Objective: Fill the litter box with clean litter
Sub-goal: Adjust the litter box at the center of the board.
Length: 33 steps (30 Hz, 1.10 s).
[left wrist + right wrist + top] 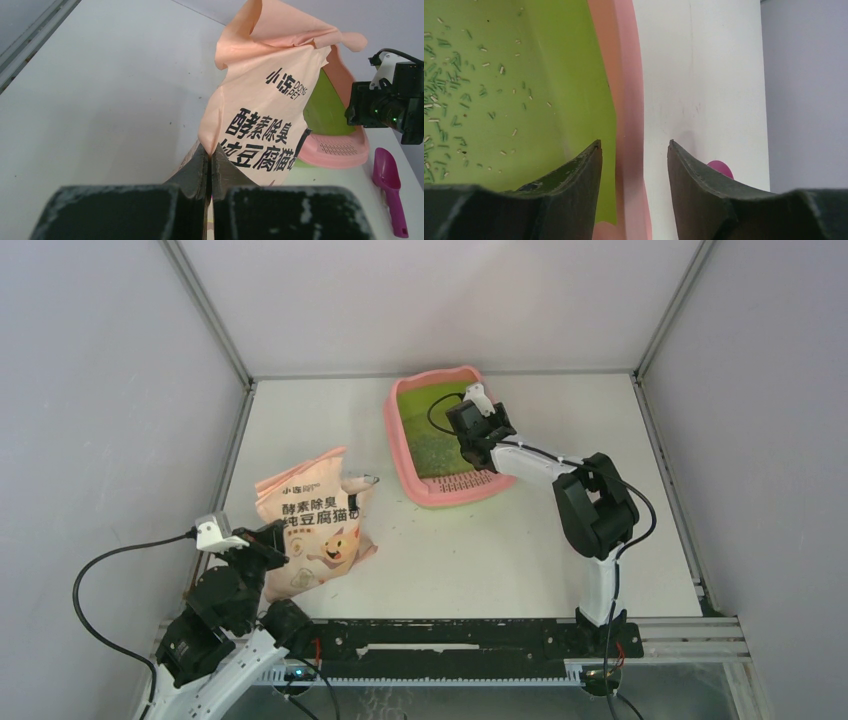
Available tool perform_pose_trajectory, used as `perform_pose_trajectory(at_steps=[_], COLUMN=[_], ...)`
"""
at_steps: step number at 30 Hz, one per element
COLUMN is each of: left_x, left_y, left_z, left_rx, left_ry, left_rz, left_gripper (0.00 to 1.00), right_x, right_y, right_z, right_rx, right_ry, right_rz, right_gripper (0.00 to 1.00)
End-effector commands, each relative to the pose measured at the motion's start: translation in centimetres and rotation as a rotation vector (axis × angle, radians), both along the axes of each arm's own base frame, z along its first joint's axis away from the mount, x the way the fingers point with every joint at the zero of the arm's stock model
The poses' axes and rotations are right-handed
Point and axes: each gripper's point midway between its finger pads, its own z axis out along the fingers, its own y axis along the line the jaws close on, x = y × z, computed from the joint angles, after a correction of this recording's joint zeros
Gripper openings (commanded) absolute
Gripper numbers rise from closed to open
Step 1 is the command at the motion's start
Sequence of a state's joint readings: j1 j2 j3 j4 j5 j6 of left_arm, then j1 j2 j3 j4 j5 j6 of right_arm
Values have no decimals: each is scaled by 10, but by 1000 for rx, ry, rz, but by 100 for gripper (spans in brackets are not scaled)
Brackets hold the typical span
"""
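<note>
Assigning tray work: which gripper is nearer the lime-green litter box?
Right. The right gripper sits open astride the edge of the pink-rimmed lime-green plastic litter box; the left gripper, well away, pinches the peach-pink printed bag.

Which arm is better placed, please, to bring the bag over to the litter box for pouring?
The left. The left tool is shut on the bag, ready to carry it; the right tool stands open astride the litter box rim, holding nothing.

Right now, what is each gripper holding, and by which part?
The left gripper pinches the bag by its side edge. The right gripper straddles the litter box rim open, holding nothing.
</note>
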<state>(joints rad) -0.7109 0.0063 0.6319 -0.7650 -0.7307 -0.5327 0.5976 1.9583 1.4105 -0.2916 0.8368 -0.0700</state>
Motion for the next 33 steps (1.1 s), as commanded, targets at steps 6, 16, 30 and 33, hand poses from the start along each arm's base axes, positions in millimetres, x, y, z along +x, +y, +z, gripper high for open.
perform_pose_trajectory(at_steps=[6,16,30,33], left_x=[-33,-32,-47,-48], left_y=[32,32,84,85], left_z=[67,68,42,42], left_rx=[-274,-273,-338,-351], left_ry=[-311,-314,-226,-224], left_rz=[20,24,284,287], left_gripper=[0,0,0,0], right_x=[2,-10,-131,-141], right_y=[1,16,246,282], right_z=[35,127,121,104], right_rx=[79,239,499,502], right_ry=[-88,-175,161,204], right_rz=[-36,56,571,583], right_gripper=[66,85,25,25])
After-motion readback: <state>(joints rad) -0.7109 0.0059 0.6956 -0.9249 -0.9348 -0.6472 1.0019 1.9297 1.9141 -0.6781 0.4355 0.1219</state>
